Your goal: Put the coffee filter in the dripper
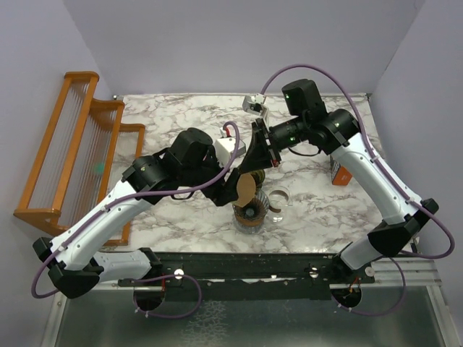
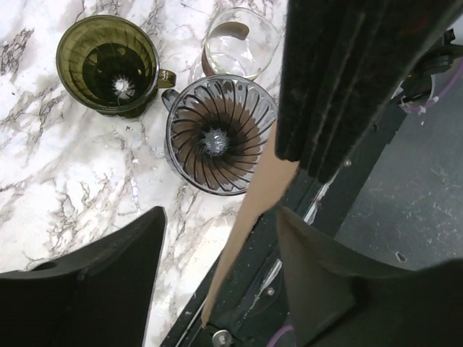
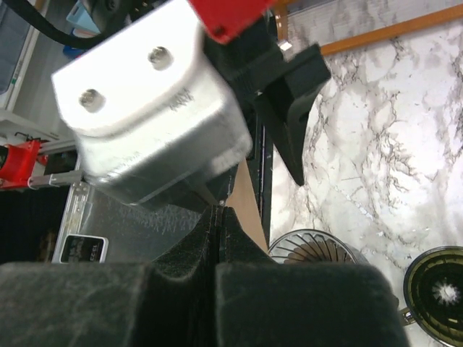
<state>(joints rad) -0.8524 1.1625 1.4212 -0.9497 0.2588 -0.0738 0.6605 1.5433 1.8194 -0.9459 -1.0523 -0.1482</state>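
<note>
The right tool (image 3: 219,215) pinches a thin, flat tan paper (image 2: 255,206).

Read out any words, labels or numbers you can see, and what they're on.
Nothing here is legible.
Silver bracket: faint stamped mark, too blurred to read.
Orange item by the right arm: any print is too small to read.

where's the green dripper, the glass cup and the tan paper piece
green dripper (image 2: 108,66): left wrist view, inside the cone near its centre hole
glass cup (image 2: 242,45): left wrist view, on its see-through bottom
tan paper piece (image 2: 253,210): left wrist view, on its flat face
</note>
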